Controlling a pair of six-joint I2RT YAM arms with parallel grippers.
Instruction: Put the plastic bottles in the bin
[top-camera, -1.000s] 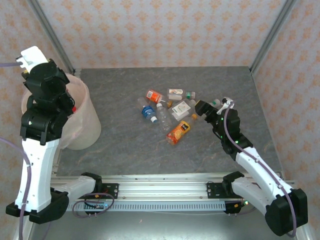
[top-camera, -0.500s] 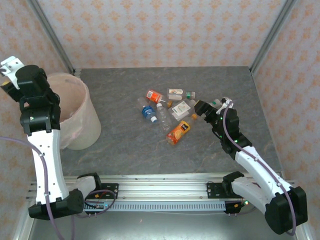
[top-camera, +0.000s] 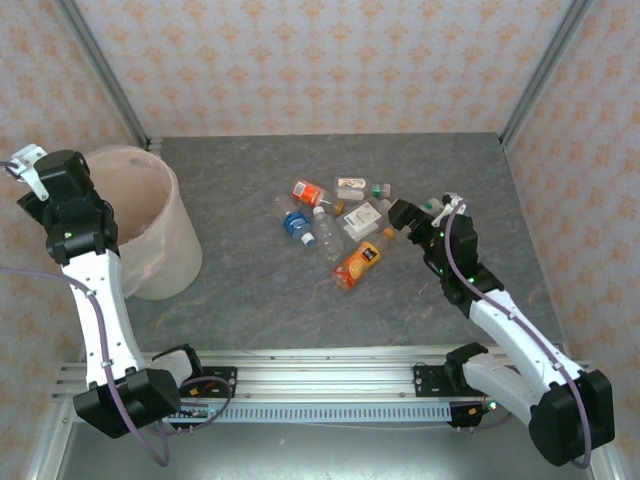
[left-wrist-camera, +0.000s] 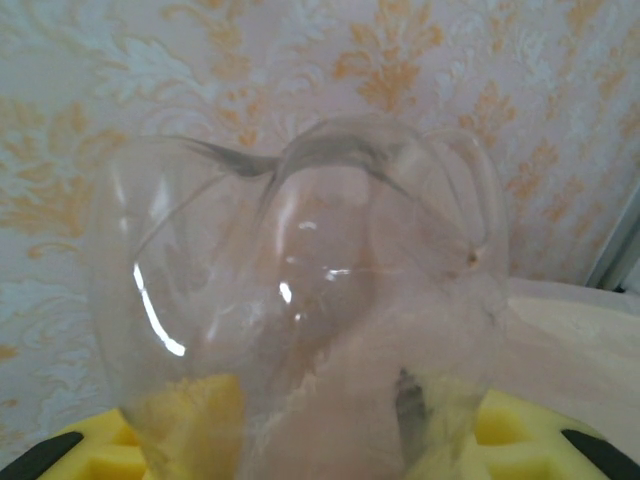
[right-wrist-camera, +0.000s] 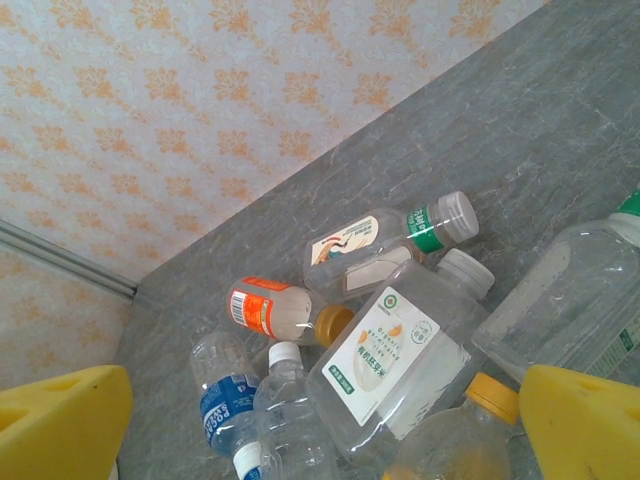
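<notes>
My left gripper (left-wrist-camera: 320, 440) is shut on a clear plastic bottle (left-wrist-camera: 300, 290), whose base faces the patterned wall between the yellow pads (left-wrist-camera: 180, 410). From above, the left gripper (top-camera: 42, 176) is held high at the left rim of the bin (top-camera: 165, 215). Several plastic bottles lie in a pile mid-table: an orange-labelled one (top-camera: 308, 191) (right-wrist-camera: 265, 307), a green-banded one (top-camera: 362, 187) (right-wrist-camera: 385, 240), a square white-labelled one (top-camera: 365, 217) (right-wrist-camera: 395, 355), a blue-labelled one (top-camera: 296, 224) (right-wrist-camera: 225, 400) and an orange juice one (top-camera: 357, 264). My right gripper (top-camera: 400, 215) (right-wrist-camera: 320, 440) stands open at the pile's right edge, holding nothing.
A green-capped bottle (right-wrist-camera: 580, 300) lies close to the right finger (right-wrist-camera: 580, 425). Patterned walls and metal posts (top-camera: 100, 70) enclose the table. Bare grey tabletop (top-camera: 250, 290) lies between the bin and the pile.
The left arm has swung left from above the bin to its left rim, the clear bottle still in its grip. The right arm has not moved.
</notes>
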